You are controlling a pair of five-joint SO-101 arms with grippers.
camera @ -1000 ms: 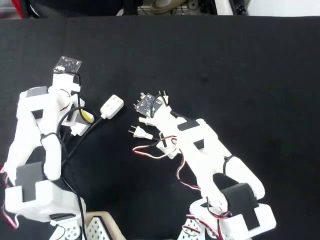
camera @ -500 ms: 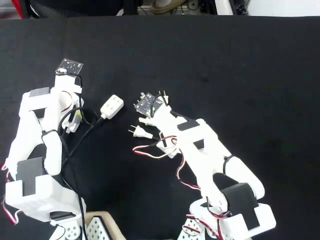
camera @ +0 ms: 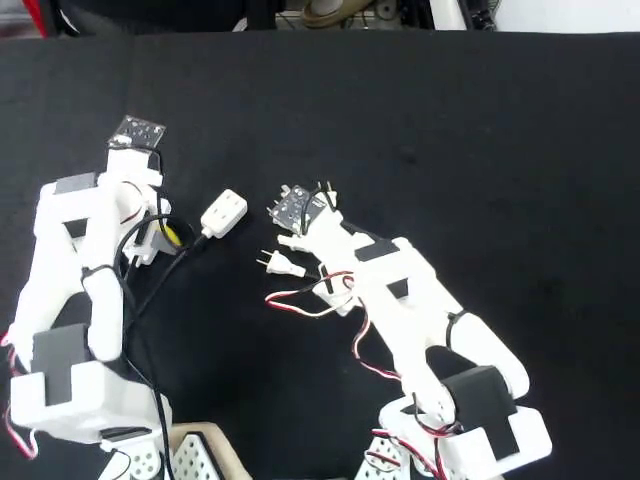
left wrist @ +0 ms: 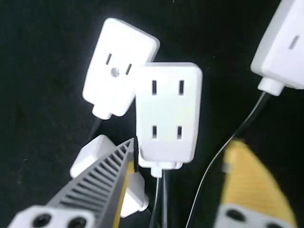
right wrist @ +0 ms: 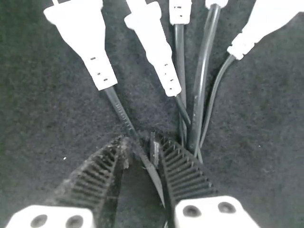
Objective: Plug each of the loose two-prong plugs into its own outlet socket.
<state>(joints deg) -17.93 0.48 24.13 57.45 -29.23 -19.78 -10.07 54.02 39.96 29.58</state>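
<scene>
Three white outlet sockets lie close together on the black table. In the left wrist view they are one (left wrist: pixel 121 66) farther off, one (left wrist: pixel 168 111) in the middle and one (left wrist: pixel 284 42) at the edge. My left gripper (left wrist: pixel 183 142) is open just short of the middle socket, with black cables running between its grey finger (left wrist: pixel 102 183) and its yellow finger (left wrist: pixel 247 185). Two white two-prong plugs (right wrist: pixel 80 28) (right wrist: pixel 152 45) lie ahead of my right gripper (right wrist: pixel 141 141), which is shut on the black cable (right wrist: pixel 118 111) of the first plug. Another plug (camera: pixel 282 265) lies beside the right arm.
One socket (camera: pixel 223 213) lies on the black cloth between the two arms, its cable trailing towards the left arm. Red and white servo wires (camera: pixel 300 300) loop beside the right arm. Room clutter lines the table's far edge (camera: pixel 330 32).
The left arm shifted slightly away and came back, so its yellow finger was partly hidden and shows more again. The right arm has kept still.
</scene>
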